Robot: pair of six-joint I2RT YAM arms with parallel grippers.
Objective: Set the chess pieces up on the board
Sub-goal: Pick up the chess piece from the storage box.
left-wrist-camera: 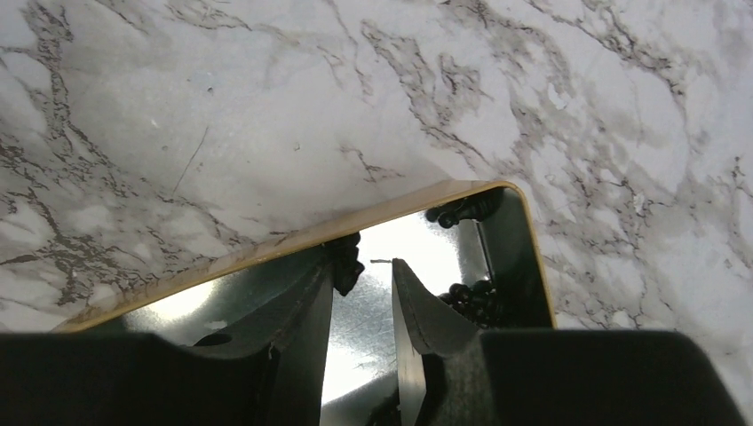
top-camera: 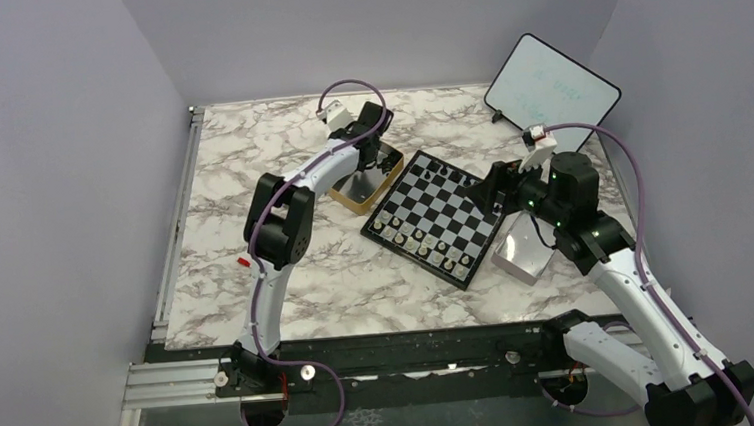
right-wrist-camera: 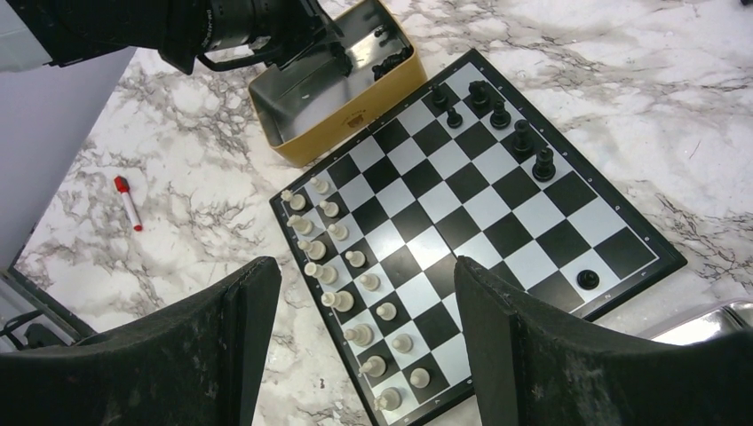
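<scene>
The left gripper (left-wrist-camera: 364, 275) reached down into the rectangular gold metal tin (left-wrist-camera: 293, 241). Its jaws stood narrowly apart, with the shiny tin floor showing between them, so nothing was gripped. 1 tiny black chess figure (left-wrist-camera: 346, 264) lay between the jaws by one fingertip against the tin wall. A cluster of loose black figures (left-wrist-camera: 475, 300) sat in the corner beyond the other finger. The narrow opening probably suited such small pieces in a cramped tin.

The right gripper (right-wrist-camera: 364, 271) hovered with its jaws wide and empty over the small black-and-white checked board (right-wrist-camera: 484, 200), likely keeping out of the way. Below those jaws, the pale chess pieces (right-wrist-camera: 355, 258) stood in 2 rows along one edge. Only a few black pieces on the board (right-wrist-camera: 522, 139) stood beyond them, at the opposite edge beside the tin, so most of the black side looked unfilled.
</scene>
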